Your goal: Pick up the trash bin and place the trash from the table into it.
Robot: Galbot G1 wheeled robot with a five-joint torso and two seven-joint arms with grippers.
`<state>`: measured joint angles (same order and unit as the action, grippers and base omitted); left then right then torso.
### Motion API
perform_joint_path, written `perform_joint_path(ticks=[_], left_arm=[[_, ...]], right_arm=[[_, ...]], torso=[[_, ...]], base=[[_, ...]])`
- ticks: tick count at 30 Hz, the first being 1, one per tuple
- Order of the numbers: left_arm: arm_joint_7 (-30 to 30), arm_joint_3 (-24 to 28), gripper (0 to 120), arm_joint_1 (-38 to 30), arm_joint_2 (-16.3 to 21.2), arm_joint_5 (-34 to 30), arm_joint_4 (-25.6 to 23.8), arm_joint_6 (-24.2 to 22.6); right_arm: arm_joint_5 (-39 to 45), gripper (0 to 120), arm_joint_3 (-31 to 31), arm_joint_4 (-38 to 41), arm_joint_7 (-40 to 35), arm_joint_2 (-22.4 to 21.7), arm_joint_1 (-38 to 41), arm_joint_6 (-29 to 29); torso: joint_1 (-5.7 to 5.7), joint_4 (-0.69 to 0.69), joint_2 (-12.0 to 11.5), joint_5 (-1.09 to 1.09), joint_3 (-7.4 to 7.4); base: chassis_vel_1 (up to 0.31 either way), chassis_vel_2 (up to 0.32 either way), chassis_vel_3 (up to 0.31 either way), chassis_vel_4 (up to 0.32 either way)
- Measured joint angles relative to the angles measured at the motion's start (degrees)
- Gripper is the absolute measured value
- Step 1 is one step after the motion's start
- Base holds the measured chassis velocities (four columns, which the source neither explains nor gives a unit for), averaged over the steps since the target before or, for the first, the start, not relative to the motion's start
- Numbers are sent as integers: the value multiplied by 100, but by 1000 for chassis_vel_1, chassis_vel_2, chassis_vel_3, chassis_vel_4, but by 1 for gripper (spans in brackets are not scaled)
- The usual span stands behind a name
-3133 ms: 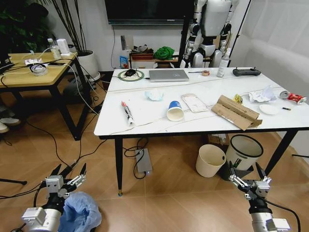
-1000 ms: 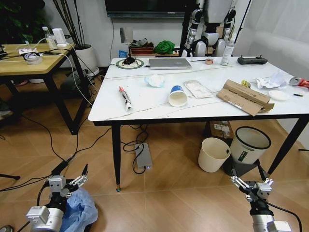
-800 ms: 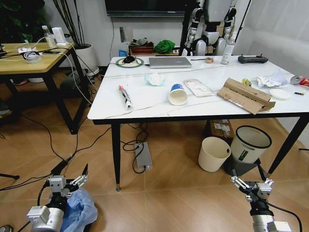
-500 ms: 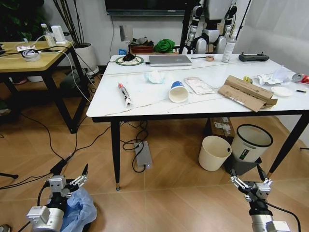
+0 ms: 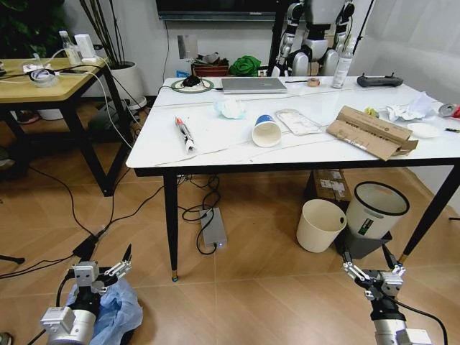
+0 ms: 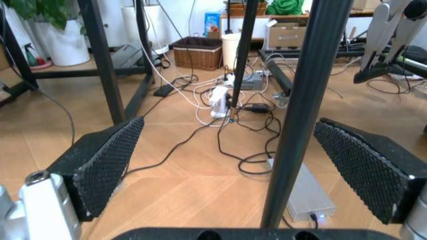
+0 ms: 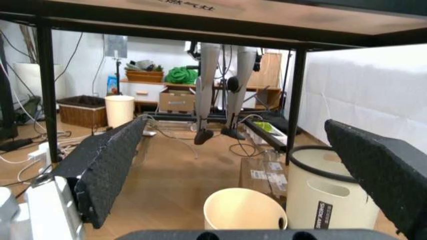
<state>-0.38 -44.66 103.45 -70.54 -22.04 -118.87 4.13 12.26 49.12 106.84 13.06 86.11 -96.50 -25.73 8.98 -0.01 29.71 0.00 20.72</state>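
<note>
The trash bin (image 5: 113,315), lined with a crinkled light-blue bag, sits on the floor at the lower left. My left gripper (image 5: 103,260) hovers open just above and beside it, holding nothing. My right gripper (image 5: 366,260) is open low at the right. On the white table (image 5: 215,152) lies the trash: a pen (image 5: 183,133), a tissue (image 5: 230,108), a blue-white paper cup (image 5: 266,132), a wrapper (image 5: 298,122), brown cardboard (image 5: 370,131), crumpled tissues (image 5: 411,109), a paper plate (image 5: 422,129) and a red can (image 5: 453,110). In the left wrist view the left gripper (image 6: 233,165) frames a black table leg (image 6: 300,110).
Under the table's right end stand a cream round bin (image 5: 320,224) and a white bin with a black rim (image 5: 374,208). Cables and a power strip (image 5: 213,231) lie on the floor. A wooden table (image 5: 43,85) is at the left. A laptop (image 5: 253,85) sits at the table's back.
The whole head view has shifted, so the camera has moved relative to the table. Both grippers keep the same open pose, and the trash bin stays by the left gripper.
</note>
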Motion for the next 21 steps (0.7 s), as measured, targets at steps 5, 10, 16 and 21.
perform_joint_path(ticks=[5,10,16,21], left_arm=[[0,-1,100,15,-8,12,-5,0],[2,-1,100,28,-23,31,-13,4],[3,21,100,36,-57,87,-25,11],[3,44,100,36,-78,113,-25,14]], right_arm=[[2,100,-1,2,2,2,-5,-5],[8,100,2,7,4,-2,-12,-17],[16,100,3,11,10,-11,-27,-36],[29,100,8,22,12,-24,-30,-37]], torso=[[-33,0,-106,0,-70],[-79,0,-219,0,-139],[-140,0,-389,0,-248],[-189,0,-517,0,-327]], base=[[0,0,0,0],[0,0,0,0],[0,0,0,0],[0,0,0,0]])
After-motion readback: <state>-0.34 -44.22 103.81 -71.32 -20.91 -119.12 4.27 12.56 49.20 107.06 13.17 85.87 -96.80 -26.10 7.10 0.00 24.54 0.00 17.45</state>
